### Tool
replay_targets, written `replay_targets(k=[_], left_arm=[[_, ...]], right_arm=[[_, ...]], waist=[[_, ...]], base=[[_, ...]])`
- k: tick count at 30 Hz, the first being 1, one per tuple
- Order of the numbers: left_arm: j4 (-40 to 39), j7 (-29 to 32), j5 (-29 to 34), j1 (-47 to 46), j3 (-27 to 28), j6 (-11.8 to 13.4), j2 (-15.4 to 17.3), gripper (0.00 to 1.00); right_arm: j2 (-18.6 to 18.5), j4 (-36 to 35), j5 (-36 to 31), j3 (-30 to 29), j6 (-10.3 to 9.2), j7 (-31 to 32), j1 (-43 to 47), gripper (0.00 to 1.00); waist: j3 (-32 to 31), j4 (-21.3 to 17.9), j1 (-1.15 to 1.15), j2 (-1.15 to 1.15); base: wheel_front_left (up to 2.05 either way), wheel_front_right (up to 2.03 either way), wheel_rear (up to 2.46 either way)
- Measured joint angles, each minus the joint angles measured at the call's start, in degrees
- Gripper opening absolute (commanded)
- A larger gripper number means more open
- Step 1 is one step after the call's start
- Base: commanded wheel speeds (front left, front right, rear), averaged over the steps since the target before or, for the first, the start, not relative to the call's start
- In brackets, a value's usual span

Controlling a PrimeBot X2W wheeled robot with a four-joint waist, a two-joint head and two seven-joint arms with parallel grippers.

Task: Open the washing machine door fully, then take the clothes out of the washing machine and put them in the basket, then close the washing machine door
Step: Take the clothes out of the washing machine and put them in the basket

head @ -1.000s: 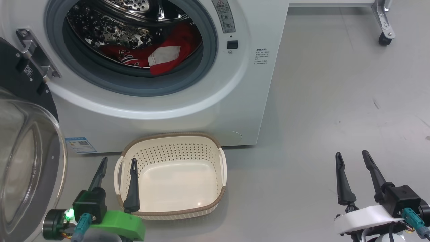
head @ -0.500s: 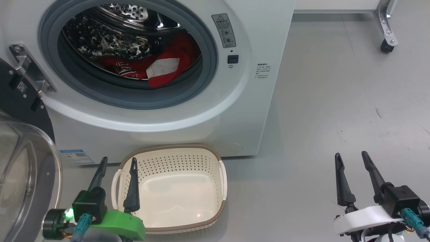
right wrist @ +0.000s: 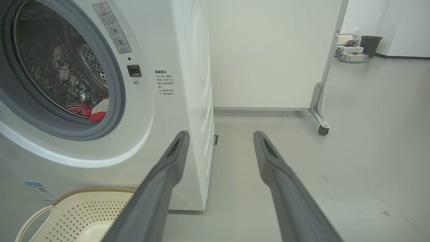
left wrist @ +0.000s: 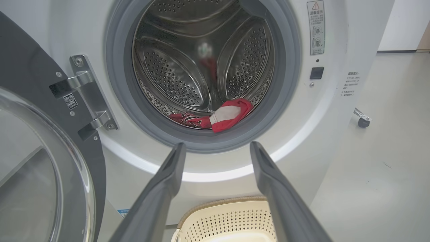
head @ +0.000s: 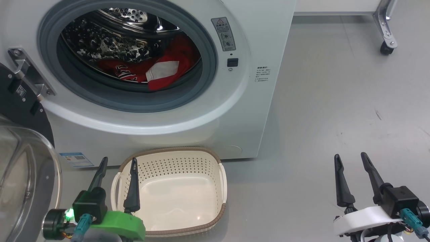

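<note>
The washing machine (head: 188, 111) fills the upper left of the head view, its round opening uncovered. The washing machine door (head: 23, 174) hangs swung wide at the far left, its glass bowl towards me. Red clothes (head: 161, 69) with white trim lie at the bottom of the steel drum (left wrist: 221, 116). The cream basket (head: 174, 190) stands empty on the floor before the machine. My left gripper (head: 119, 161) is open over the basket's left rim. My right gripper (head: 350, 157) is open above bare floor at the lower right, holding nothing.
Grey floor (head: 336, 107) stretches to the right of the machine. A metal frame leg with a caster (head: 386, 48) stands at the top right. A dark bin (right wrist: 370, 45) and boxes sit far off by the wall.
I have rolled towards the machine, so machine and basket sit lower in the picture. Both grippers stay open and have come forward with me.
</note>
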Motion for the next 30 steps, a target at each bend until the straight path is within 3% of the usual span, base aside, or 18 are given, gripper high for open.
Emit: replay_targets(k=[24,30], left_arm=[[0.12,0.18,-0.21,-2.50,-1.77,0.21,-0.01,1.00],[3.76,3.99,-1.48,-7.08,-2.19,-0.59,-0.09,1.00]], right_arm=[[-0.30,-1.07,0.00,0.31,0.12,0.09,-0.14,1.00],[-0.96,-2.29,-0.01,0.55,0.69,0.40,-1.49,1.00]], waist=[[3.10,-0.40,0.00,0.00],[6.35,-1.31,0.00,0.00]], base=[[0.00,0.00,0.00],[0.00,0.00,0.00]])
